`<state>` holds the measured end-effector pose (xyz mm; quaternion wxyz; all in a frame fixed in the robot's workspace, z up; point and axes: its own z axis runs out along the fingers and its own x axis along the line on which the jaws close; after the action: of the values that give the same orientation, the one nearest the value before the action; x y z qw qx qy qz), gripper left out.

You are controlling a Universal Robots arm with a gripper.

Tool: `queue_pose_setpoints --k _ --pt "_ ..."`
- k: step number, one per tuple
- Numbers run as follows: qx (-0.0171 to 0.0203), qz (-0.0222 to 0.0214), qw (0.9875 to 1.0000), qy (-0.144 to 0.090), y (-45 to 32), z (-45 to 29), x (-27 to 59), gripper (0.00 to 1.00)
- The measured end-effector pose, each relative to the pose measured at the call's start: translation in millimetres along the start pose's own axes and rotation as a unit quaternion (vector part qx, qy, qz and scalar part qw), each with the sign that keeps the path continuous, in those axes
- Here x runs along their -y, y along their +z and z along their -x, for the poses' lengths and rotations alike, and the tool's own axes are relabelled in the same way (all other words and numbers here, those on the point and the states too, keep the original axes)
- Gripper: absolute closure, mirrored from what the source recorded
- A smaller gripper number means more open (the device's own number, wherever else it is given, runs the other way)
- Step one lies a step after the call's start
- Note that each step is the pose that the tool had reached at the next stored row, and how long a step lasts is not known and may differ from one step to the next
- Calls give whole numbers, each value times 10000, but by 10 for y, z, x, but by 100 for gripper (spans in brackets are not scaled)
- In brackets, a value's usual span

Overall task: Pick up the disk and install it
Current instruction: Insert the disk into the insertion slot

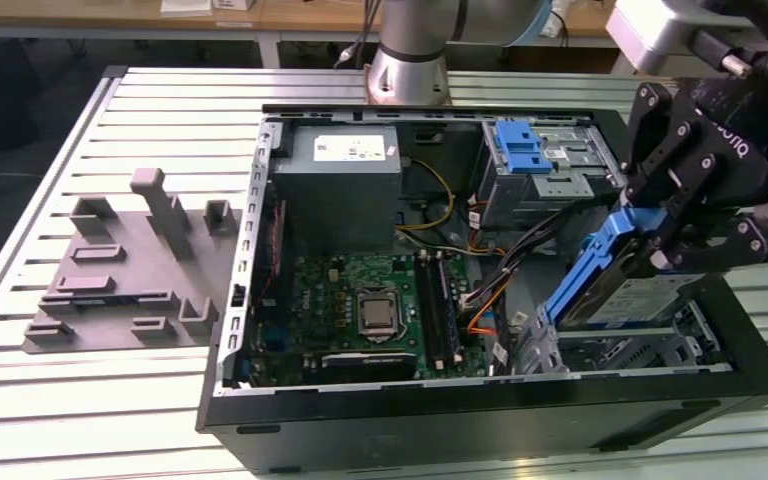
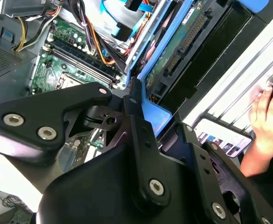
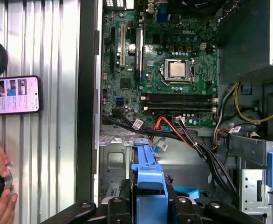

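On slatted worktop [image 1: 91,400], desks [image 1: 291,20] behind: clamping the disk [image 1: 624,300] in the gripper [image 1: 662,248] by its blue frame, tilted over the computer case [image 1: 491,420].

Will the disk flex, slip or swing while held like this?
Probably rigid: the disk looks like a metal slab. Its smooth blue rail may slip in the gripper. Gripped at its upper end and tilted, it could pivot.

Silver disk [image 1: 631,298] with blue rail frame, white-and-blue label, tilted steeply, upper end gripped in the claw [image 1: 656,238], body slanting below it
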<state>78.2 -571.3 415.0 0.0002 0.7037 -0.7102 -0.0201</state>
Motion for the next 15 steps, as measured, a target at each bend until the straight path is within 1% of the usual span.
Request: queue_pose_setpoints --k 8,15 --pt "-3 0 10000 0 73 -9 2 64" --pt "-5 0 10000 0 168 -18 5 64"
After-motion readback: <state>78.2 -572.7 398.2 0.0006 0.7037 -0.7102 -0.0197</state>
